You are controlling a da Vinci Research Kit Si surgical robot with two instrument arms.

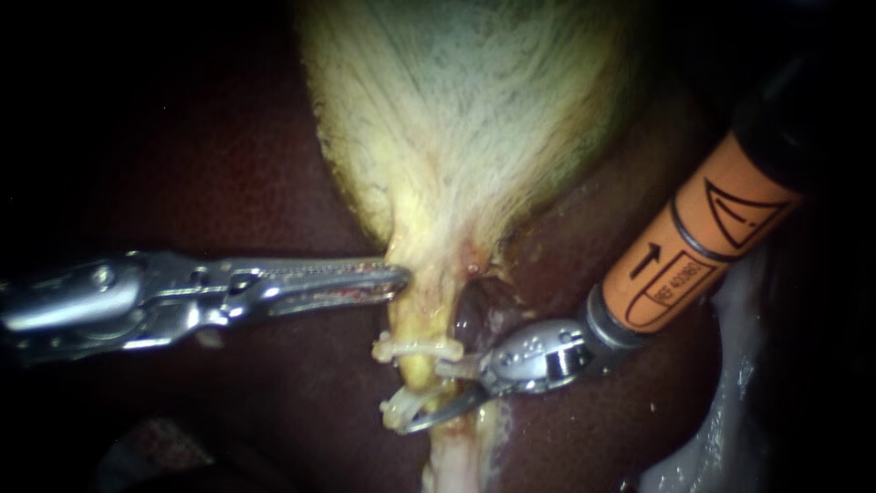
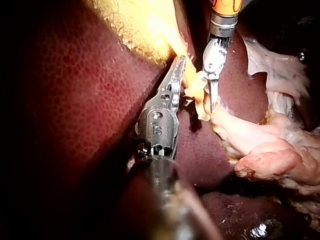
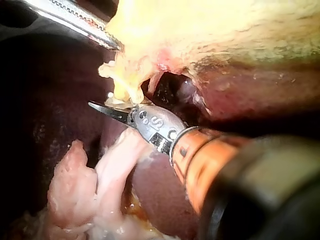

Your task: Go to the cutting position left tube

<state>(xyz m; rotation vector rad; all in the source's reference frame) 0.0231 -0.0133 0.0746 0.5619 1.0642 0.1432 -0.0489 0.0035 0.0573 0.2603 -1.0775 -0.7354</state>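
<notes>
The pale yellow gallbladder [image 1: 456, 119] narrows into a yellow tube [image 1: 415, 372] that runs down over the dark red liver [image 1: 228, 173]. Two whitish clips cross this tube, an upper clip [image 1: 409, 348] and a lower clip [image 1: 403, 408]. My right instrument [image 1: 426, 397], on an orange shaft, has two thin blades standing open around the tube between the clips. My left instrument [image 1: 400, 277] comes in from the left, its jaws shut on the gallbladder's neck just above the upper clip. The right wrist view shows one blade [image 3: 107, 110] under the clipped tube.
A dark hollow [image 1: 474, 315] opens in the tissue right of the tube, just above the blades' hinge. Pale loose tissue [image 1: 730, 383] lies along the right edge, also as pale tissue [image 2: 260, 145] and as pink folds [image 3: 90, 185].
</notes>
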